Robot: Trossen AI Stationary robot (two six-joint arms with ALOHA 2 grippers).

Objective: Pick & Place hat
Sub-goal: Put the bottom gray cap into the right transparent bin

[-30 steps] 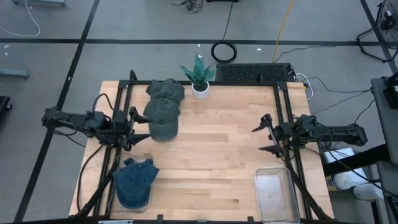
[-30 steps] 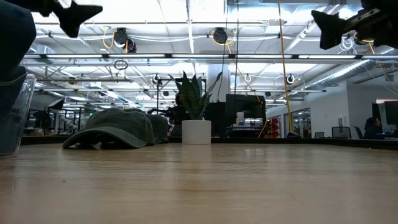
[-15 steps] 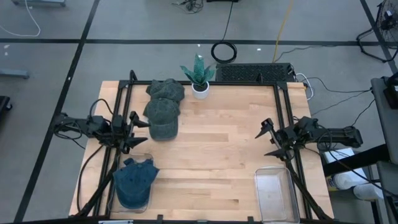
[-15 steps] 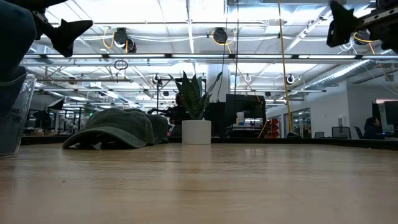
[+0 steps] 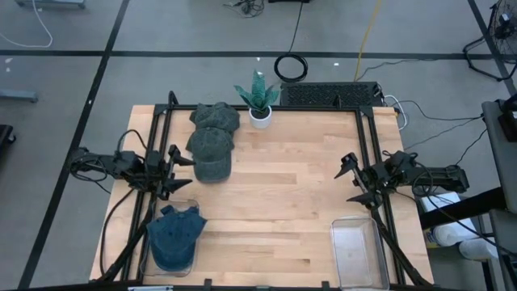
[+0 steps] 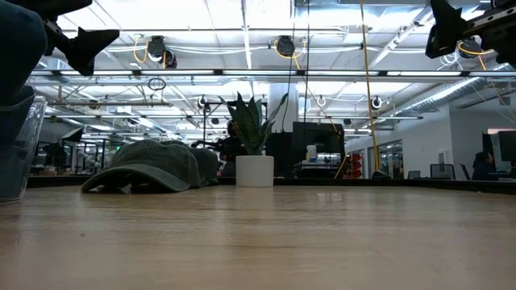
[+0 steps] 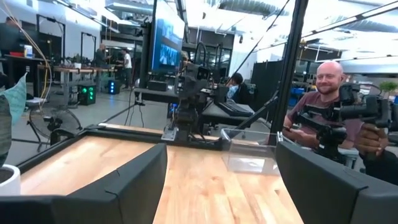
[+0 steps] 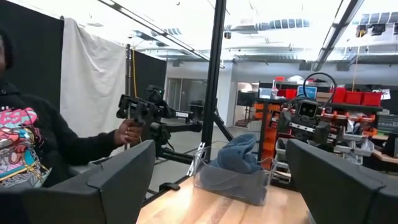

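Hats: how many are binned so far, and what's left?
Done: one blue denim hat sits in the left clear plastic bin. In hand: nothing; left gripper and right gripper hover open. Left: two olive-green hats on the wooden table; the right clear bin is empty.

A potted plant (image 5: 258, 99) stands beside a keyboard (image 5: 329, 94).
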